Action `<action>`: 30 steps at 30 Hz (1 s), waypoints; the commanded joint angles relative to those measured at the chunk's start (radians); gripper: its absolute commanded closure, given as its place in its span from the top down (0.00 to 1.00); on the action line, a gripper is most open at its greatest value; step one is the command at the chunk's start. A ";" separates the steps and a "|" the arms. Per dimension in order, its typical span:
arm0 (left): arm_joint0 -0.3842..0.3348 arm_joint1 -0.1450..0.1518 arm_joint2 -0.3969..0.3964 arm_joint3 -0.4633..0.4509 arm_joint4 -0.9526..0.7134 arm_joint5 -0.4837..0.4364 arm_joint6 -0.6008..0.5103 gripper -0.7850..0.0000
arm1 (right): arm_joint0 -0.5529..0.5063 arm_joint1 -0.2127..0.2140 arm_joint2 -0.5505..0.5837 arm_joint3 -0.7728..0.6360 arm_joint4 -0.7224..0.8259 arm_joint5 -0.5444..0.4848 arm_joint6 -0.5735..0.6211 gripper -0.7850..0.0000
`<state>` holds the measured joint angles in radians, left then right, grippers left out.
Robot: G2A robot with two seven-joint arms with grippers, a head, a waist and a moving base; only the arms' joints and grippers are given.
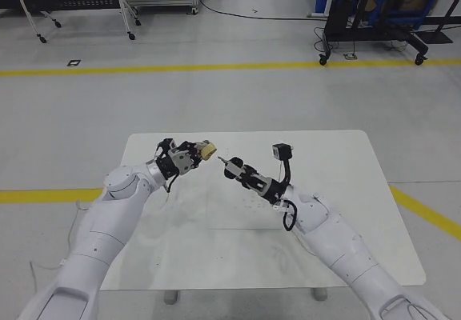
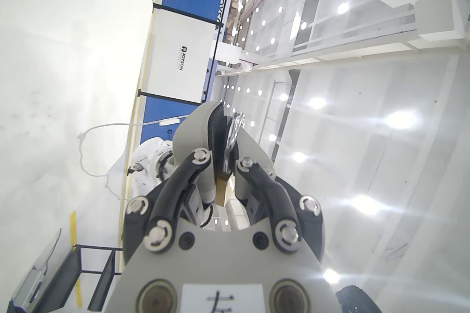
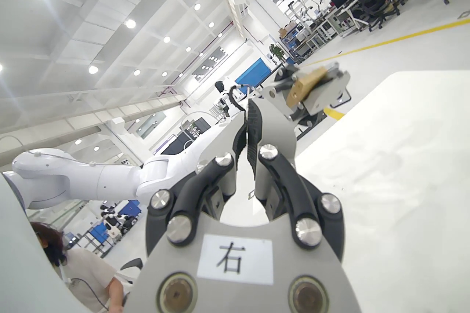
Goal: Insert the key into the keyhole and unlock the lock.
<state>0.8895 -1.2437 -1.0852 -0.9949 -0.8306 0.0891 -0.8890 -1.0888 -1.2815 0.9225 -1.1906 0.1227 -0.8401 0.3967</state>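
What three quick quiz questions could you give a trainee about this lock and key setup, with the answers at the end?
1. True or false: the left gripper is shut on the lock.
2. Multiple choice: the key is held by A) the left gripper, B) the right gripper, C) neither.
3. Fill in the blank: lock and key are both held ___ the table, not resting on it.

Key: 1 true; 2 B; 3 above.

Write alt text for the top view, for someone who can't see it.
The left gripper holds a brass padlock above a white rectangular table. Close by, the right gripper points a small silver key at it, not yet touching.
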 commanded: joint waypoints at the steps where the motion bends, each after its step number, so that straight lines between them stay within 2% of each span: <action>1: 0.001 0.000 0.000 0.000 -0.002 -0.002 -0.002 0.00 | 0.000 0.000 0.000 0.001 -0.003 -0.001 -0.006 0.00; 7: 0.001 0.000 0.000 0.000 -0.002 -0.002 -0.002 0.00 | 0.000 0.000 0.000 0.001 -0.003 -0.001 -0.006 0.00; 10: 0.025 -0.002 0.000 -0.004 -0.005 -0.023 0.029 0.00 | 0.000 0.000 0.000 0.001 -0.003 -0.001 -0.006 0.00; 13: 0.033 -0.004 -0.002 -0.008 0.040 -0.084 0.093 0.00 | -0.022 -0.001 0.004 -0.025 0.015 0.111 -0.026 0.00; 18: 0.032 -0.009 0.019 -0.027 0.116 -0.117 0.163 0.00 | -0.040 -0.001 0.012 -0.072 0.124 0.367 0.012 0.00; 23: 0.026 -0.016 0.049 -0.029 0.211 -0.135 0.227 0.00 | -0.063 -0.003 0.022 -0.115 0.162 0.466 0.005 0.00; 30: 0.021 -0.020 0.042 -0.018 0.220 -0.147 0.225 0.00 | -0.079 -0.006 0.036 -0.154 0.192 0.563 -0.008 0.00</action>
<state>0.9111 -1.2639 -1.0404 -1.0146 -0.6091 -0.0558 -0.6607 -1.1676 -1.2865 0.9574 -1.3440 0.3138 -0.2887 0.3944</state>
